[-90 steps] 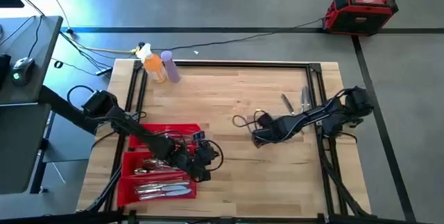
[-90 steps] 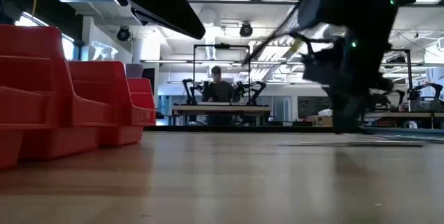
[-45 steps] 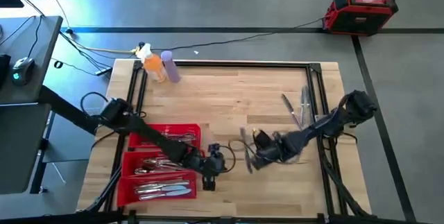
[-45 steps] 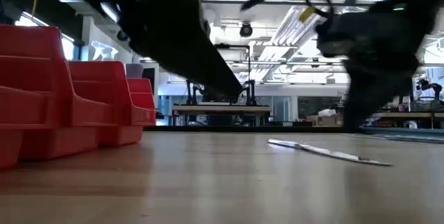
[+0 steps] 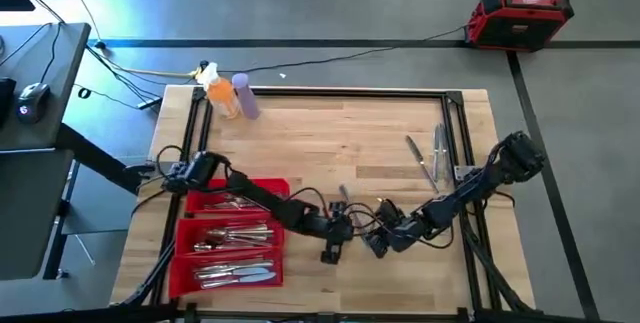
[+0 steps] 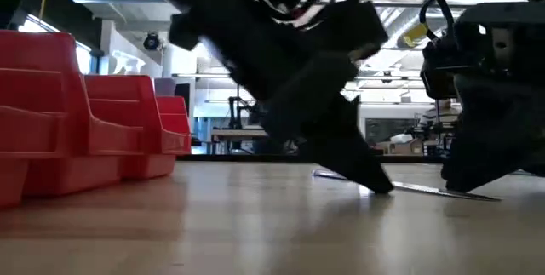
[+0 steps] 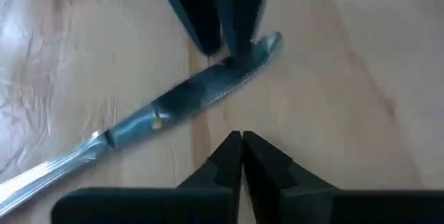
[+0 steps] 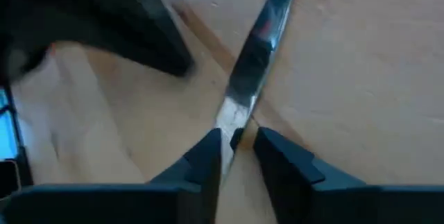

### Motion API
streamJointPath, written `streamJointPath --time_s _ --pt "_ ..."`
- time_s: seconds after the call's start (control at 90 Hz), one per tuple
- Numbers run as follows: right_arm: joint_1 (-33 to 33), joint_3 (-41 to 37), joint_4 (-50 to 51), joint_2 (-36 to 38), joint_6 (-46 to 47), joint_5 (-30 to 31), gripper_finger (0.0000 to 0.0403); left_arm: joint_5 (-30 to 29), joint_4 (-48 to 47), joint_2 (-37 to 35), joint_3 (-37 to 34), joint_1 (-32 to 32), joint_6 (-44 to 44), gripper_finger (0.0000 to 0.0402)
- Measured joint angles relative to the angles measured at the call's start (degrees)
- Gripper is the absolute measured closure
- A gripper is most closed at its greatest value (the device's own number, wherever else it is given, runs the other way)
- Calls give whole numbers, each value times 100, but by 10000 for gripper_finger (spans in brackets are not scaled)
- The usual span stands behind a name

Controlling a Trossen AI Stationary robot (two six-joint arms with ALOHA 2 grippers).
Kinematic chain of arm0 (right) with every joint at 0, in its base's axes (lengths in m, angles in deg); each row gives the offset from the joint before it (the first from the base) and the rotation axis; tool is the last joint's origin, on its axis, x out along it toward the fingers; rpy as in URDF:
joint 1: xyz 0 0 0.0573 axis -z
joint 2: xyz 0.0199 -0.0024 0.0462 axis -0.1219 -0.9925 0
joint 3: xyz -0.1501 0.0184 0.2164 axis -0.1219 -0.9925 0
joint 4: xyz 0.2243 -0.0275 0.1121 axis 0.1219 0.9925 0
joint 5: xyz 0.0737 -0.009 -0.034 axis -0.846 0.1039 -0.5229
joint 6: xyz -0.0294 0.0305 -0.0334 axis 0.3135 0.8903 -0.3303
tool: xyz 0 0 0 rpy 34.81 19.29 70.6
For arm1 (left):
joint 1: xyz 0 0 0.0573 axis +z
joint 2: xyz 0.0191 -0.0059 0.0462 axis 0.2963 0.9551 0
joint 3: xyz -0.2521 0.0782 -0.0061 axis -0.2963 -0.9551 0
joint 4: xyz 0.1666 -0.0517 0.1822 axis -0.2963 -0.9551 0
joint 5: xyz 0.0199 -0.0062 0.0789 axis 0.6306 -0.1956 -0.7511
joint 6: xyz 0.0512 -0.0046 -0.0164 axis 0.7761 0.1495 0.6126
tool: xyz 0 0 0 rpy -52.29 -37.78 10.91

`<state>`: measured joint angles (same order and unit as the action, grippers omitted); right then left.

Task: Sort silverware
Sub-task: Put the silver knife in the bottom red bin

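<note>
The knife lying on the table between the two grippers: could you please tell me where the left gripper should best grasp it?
Probably the handle, from straight above. The knife lies flat on the table, so only its narrow sides can be pinched, and the right gripper already sits at the blade tip. The left gripper is shut and must open first.

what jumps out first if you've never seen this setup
Both arms meet low at the table's near middle, over one knife lying flat on the wood: the right gripper has its fingers either side of the blade's end, and the left gripper points at it, shut. To the left sits a red tray holding sorted silverware; a few pieces wait near the right edge.
</note>
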<state>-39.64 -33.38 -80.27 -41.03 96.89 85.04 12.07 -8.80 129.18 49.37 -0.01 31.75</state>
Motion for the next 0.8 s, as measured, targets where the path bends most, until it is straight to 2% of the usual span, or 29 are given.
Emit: streamJointPath --time_s 0.222,0.356,0.478,0.633,0.8 --pt "90 180 -707 -616 -79 126 246 139 58 317 231 60 -42 402" --pt "148 326 -1120 -943 -377 102 243 170 122 381 226 91 -59 402" --pt "154 472 -1105 -999 -748 122 248 233 116 380 198 123 -96 401" --pt "148 664 -692 -1005 -1114 146 270 228 166 380 193 128 -142 401" --pt "44 891 291 -993 -1378 93 340 69 7 374 197 128 -154 401"
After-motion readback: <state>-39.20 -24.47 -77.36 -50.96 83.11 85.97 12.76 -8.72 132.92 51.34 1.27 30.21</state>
